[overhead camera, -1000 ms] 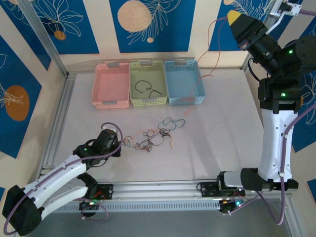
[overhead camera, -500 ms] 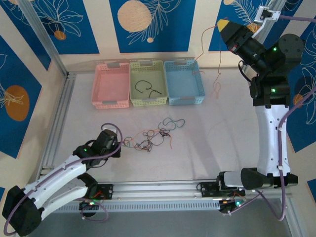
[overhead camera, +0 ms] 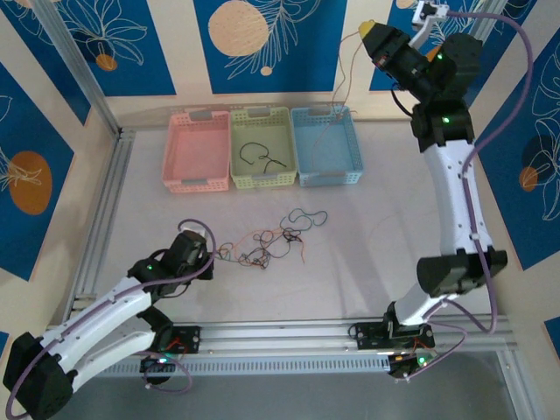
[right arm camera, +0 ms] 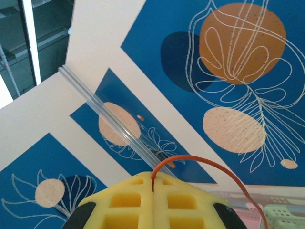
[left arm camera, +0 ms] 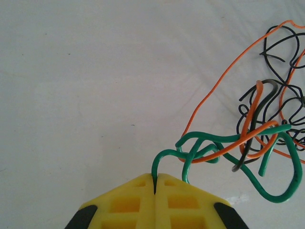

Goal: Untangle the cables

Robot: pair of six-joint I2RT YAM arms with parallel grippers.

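The cables (overhead camera: pixel 267 247) lie knotted in black, orange and green on the white table in the top view. My left gripper (overhead camera: pixel 213 254) sits low at the tangle's left end, shut on a green cable (left arm camera: pixel 214 143) that loops into the knot; its yellow fingertips (left arm camera: pixel 155 180) meet on it. My right gripper (overhead camera: pixel 368 31) is raised high at the back, above the blue basket (overhead camera: pixel 331 178). It is shut on a thin orange cable (overhead camera: pixel 340 79) that hangs down into that basket. In the right wrist view the orange cable (right arm camera: pixel 205 162) arcs out from the closed gripper (right arm camera: pixel 153 180).
A pink basket (overhead camera: pixel 197 184), a green basket (overhead camera: pixel 262 181) and the blue one stand in a row at the back. A black cable (overhead camera: pixel 262 157) lies in the green basket. Aluminium rails (overhead camera: pixel 105 227) run along the table's left and near edges.
The right arm has swung left and come down a little, carrying the orange cable from the table's right side to above the blue basket. The left arm and the tangle have stayed put.
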